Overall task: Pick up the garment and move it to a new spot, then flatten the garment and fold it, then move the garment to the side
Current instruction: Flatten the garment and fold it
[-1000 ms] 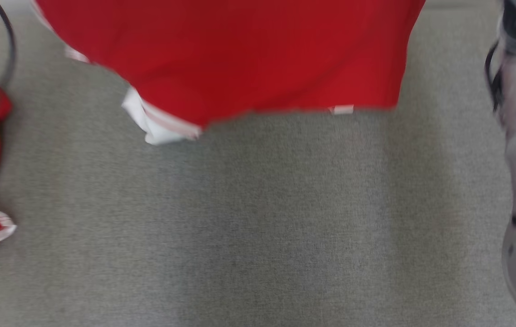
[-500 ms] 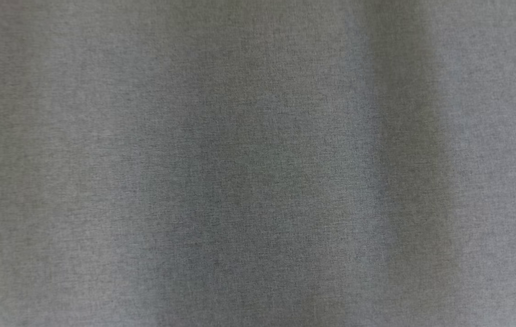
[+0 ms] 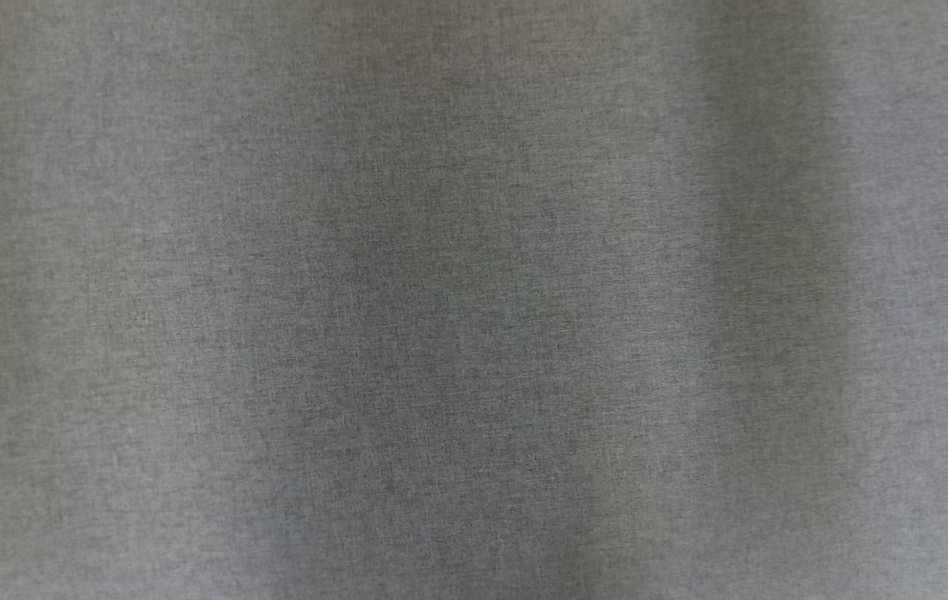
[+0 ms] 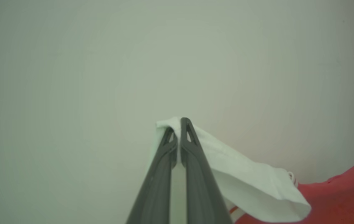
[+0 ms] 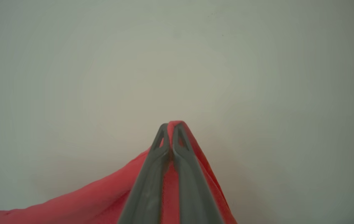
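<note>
Left gripper (image 4: 177, 124) pinched shut on white trim of red garment (image 4: 345, 196), cloth trailing off lower right in left wrist view. Right gripper (image 5: 171, 125) clamped on a red fold of it. Pale plain background (image 4: 71, 62) beyond. Grey fabric surface (image 3: 474, 300) below head camera.

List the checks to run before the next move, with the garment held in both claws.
1. Left claw shut on the white trim of the red fabric garment: ok.
2. Right claw shut on a red edge: ok.
3. Fabric caught deep enough in both grips: cannot tell.
4. Garment hanging untwisted between the claws: cannot tell.
5. Grey woven surface before the head camera lying flat: ok.
6. Garment's height above that surface: cannot tell.
</note>
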Motion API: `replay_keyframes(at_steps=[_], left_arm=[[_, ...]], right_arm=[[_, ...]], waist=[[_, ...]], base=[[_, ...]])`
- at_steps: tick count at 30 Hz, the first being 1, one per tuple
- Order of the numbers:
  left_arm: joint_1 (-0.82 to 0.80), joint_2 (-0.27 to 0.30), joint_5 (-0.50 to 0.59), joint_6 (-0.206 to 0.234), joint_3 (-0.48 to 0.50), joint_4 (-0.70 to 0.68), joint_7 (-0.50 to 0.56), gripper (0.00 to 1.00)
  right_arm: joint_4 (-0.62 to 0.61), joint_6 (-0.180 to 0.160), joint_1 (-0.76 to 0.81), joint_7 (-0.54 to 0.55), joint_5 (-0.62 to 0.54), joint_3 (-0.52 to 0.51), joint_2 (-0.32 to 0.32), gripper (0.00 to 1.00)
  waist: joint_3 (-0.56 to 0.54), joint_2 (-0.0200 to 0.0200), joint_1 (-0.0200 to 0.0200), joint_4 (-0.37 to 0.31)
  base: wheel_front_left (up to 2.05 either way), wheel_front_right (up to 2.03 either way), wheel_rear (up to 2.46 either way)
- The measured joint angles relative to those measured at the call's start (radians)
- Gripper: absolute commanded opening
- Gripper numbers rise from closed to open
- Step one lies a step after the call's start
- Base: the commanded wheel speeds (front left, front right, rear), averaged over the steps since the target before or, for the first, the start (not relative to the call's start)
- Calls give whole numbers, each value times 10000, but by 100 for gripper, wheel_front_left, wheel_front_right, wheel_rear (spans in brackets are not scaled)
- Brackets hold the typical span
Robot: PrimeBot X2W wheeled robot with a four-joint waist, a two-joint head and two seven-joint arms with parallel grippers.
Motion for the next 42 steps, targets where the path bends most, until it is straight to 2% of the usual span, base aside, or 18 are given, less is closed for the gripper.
replay_keyframes(at_steps=[7,14,20,21,23,28,30,33,36,42], left_arm=[[666,339,-385,0,-554,-297,-857,0],[2918,579,-1361,31,286,-1793,-1248,0],[6501,780,-1513,928,1741,-4755,-1279,0],[7927,876,-1507,1369,2178,-5877,-1279,0],[9303,894,-1499,1812,2650,-7028,-1279,0],[12607,917,-1151,2713,3419,-9158,-1279,0],[13692,819,-1016,2980,3783,-9737,-1279,0],[15167,479,-913,3101,4096,-10332,-1279,0],[16489,0,-775,3133,4242,-10504,-1281,0],[18694,-830,-431,2907,4383,-10203,-1279,0]], right_arm=[[-681,0,654,146,439,527,6,0],[-2491,0,3228,573,1885,1007,-477,0],[-4566,0,6609,959,3058,1080,-763,0],[-5250,0,7748,1083,3333,918,-851,0],[-5929,0,8885,1183,3522,721,-844,0],[-7338,0,11293,1271,3708,414,-395,0],[-7735,0,12056,1358,3714,399,-167,0],[-8167,0,13033,1421,3697,194,92,0],[-8452,0,13963,1467,3647,-82,232,0],[-8585,0,15691,1453,3455,-464,479,0]], waist=[[-82,-2,-1,31],[-739,-4,-3,168],[-1491,-4,-4,346],[-1742,-4,-5,407],[-1971,-4,-4,470],[-2466,-5,-5,566],[-2630,-4,-6,561],[-2843,-5,-6,528],[-3042,-4,-4,517],[-3459,-5,-4,561]], base=[[0,0,0],[0,0,0],[0,0,0],[0,0,0],[0,0,0],[0,0,0],[0,0,0],[0,0,0],[0,0,0],[0,0,0]])
